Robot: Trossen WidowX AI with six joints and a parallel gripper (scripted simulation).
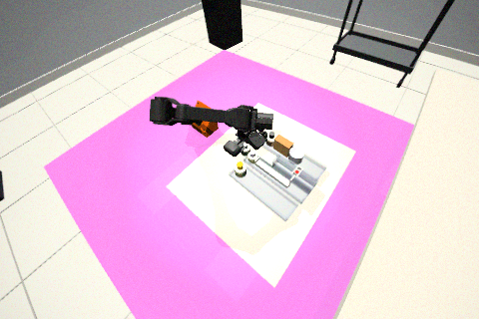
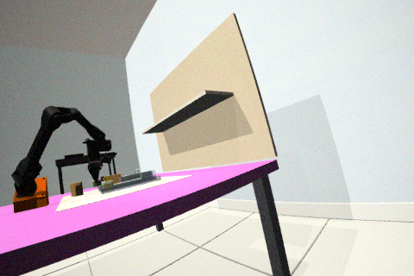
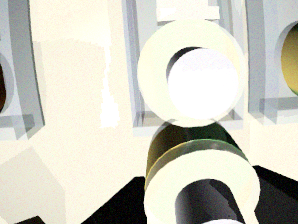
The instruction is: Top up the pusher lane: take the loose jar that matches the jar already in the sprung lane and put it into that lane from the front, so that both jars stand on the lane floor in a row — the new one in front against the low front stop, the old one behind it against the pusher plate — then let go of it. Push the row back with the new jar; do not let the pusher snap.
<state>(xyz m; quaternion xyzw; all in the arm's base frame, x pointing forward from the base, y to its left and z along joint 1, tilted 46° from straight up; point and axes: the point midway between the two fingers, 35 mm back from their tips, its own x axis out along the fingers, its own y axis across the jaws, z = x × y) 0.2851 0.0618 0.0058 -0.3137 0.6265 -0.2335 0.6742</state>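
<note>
My gripper (image 1: pixel 244 144) (image 2: pixel 96 182) (image 3: pixel 197 181) is shut on a loose jar, upright and low at the lane's front end. This held jar (image 1: pixel 245 149) (image 3: pixel 155 192) has a dark green and amber body, a cream shoulder and a dark-sided cap. The lane jar (image 1: pixel 252 157) (image 3: pixel 152 75), with a cream shoulder and white-topped cap, stands at the front of the sprung lane (image 3: pixel 131 65). The white pusher plate (image 3: pixel 187 13) is directly behind it. The held jar is right in front of the lane jar in the wrist view and overlaps the front stop's edge. Contact and the held jar's base are hidden.
A yellow-capped jar (image 1: pixel 239 169) stands in one neighbouring lane, a dark-capped jar (image 1: pixel 270 138) in the other. An orange-brown block (image 1: pixel 282 145) and a white round piece (image 1: pixel 296 155) are near the rack. A small brown box (image 2: pixel 77 189) stands near the robot base.
</note>
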